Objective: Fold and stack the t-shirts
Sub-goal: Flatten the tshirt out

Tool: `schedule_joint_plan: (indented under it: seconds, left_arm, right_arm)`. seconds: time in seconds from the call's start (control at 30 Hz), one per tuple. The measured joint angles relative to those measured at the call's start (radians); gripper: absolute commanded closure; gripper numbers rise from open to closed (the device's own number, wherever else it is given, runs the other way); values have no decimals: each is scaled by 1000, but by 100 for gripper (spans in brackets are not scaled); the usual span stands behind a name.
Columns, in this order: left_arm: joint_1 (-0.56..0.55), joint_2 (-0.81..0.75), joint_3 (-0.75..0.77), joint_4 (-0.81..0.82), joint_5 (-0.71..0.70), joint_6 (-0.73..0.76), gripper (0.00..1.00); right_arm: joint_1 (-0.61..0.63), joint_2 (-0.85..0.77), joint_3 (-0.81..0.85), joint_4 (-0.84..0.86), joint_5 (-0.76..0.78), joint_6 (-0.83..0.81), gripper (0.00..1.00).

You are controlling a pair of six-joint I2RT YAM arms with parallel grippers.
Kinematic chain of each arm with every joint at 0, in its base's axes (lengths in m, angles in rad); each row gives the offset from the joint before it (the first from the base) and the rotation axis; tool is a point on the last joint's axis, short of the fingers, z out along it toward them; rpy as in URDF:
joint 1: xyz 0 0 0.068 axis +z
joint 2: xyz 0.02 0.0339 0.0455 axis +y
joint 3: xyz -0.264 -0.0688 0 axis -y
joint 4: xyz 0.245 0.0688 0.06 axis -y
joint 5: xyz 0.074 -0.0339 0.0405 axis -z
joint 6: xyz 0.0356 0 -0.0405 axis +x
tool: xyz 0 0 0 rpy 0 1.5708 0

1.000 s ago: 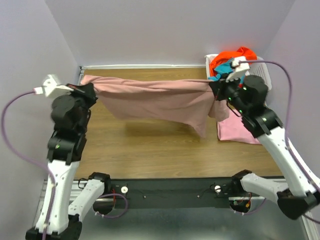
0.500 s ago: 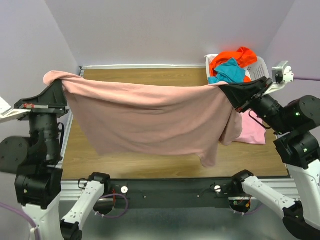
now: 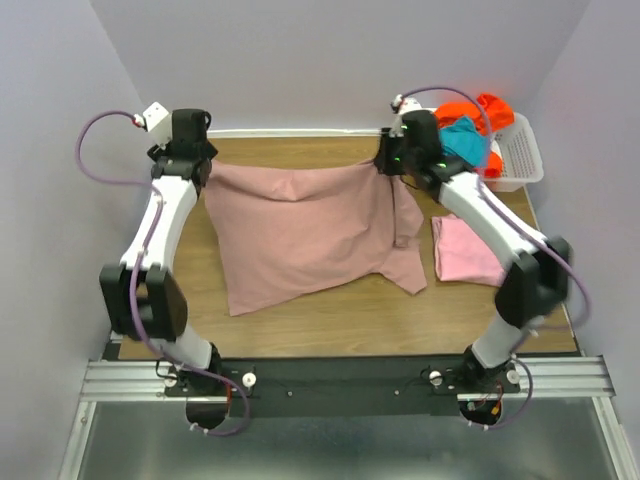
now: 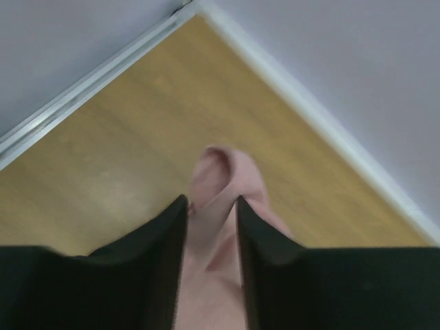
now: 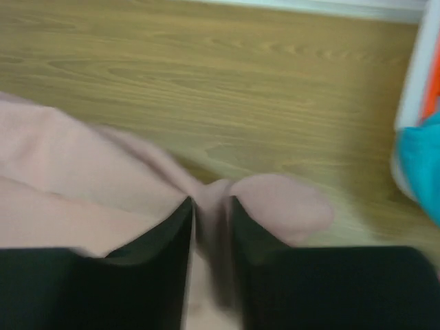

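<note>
The large rose-mauve t-shirt [image 3: 300, 235] lies spread on the wooden table, its far edge stretched between both grippers near the back wall. My left gripper [image 3: 193, 165] is at the shirt's far left corner. In the left wrist view the left gripper [image 4: 211, 199] has its jaws apart, with a fold of the cloth [image 4: 223, 179] lying loose between them. My right gripper [image 3: 388, 165] is at the far right corner. In the right wrist view the right gripper [image 5: 211, 199] is pinched narrowly on a bunched ridge of the shirt [image 5: 82, 185]. A folded light pink t-shirt [image 3: 465, 250] lies to the right.
A white slotted basket [image 3: 520, 150] stands at the back right corner, holding an orange t-shirt [image 3: 470, 108] and a teal t-shirt [image 3: 463, 135]. The basket's rim [image 5: 412, 82] is just right of my right gripper. The back wall's white edge strip [image 4: 103, 75] runs close behind the left gripper.
Both arms swung from holding the shirt in the air to the table's far edge, laying it flat. The left jaws have parted; the right jaws have eased slightly.
</note>
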Motion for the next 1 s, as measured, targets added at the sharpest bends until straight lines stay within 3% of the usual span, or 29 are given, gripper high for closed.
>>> schedule_joint_plan:
  seconds: [0.03,0.1,0.2,0.27,0.33,0.5,0.63,0.73,0.87,1.0]
  left_arm:
    - [31,111,47,-35,2,-1,7]
    - [67,259,141,-69,6,-12,6]
    - [103,422,246,-121,6,-11,5]
    - [105,420,219,-136,7,-11,4]
    - [104,377,158,-130,17,-9,4]
    - [80,72,-150,-84,100,-13,3]
    - [-37,-103,-336,-29,156,-24,2]
    - [-156,-129,-430,7,192,-34,2]
    - [-275,-122,-542,61,264,-50,2]
    - [-313,-83,-577,100,297,-57,2]
  right_arm:
    - [-1,89,38,-14,14,-7,37]
    - [-8,287,133,-10,42,-23,0]
    - [-12,446,193,-18,77,-22,0]
    - [-14,473,185,-56,95,-17,0]
    - [-14,445,167,-66,105,-6,0]
    - [-14,219,15,-52,121,37,0]
    - [-16,-14,-199,-32,121,111,0]
    - [-16,-79,-314,-23,111,149,0]
    - [-16,-63,-456,-24,66,181,0]
    - [-16,-33,-512,-23,39,198,0]
